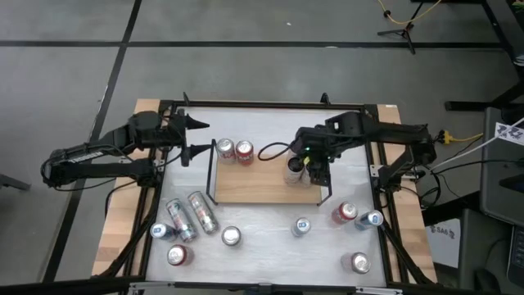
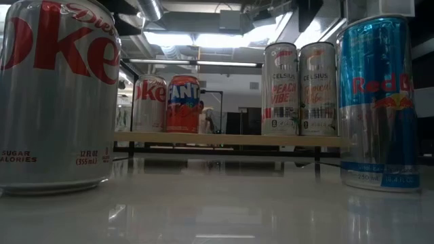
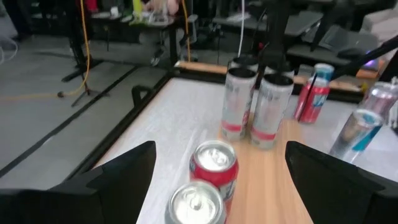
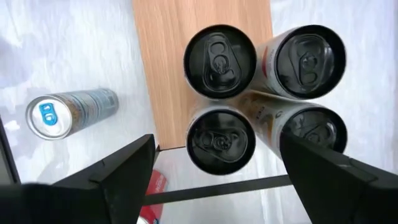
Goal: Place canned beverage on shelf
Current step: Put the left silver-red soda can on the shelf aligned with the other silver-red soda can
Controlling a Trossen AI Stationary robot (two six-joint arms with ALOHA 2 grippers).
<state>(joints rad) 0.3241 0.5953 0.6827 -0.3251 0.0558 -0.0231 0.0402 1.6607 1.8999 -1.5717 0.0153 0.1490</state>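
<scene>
The shelf (image 1: 262,184) is a light wooden board with black rails at its short ends, in the middle of the table. Several tall black-topped cans (image 4: 219,60) stand together at its right end, two of them showing in the low view as Celsius cans (image 2: 298,88). A Coke can (image 2: 149,103) and a Fanta can (image 2: 183,103) stand at its far left corner. My right gripper (image 4: 214,186) hangs open above the tall cans, pointing down, touching none. My left gripper (image 1: 196,138) waits open beside the shelf's left end, pointing at the two cans (image 3: 208,180).
Loose cans are spread over the near half of the table: two lying at the left (image 1: 192,215), standing ones around them (image 1: 232,236), and more at the right (image 1: 344,214), (image 1: 359,262). A blue-topped can (image 4: 68,112) stands beside the shelf. The shelf's middle is bare.
</scene>
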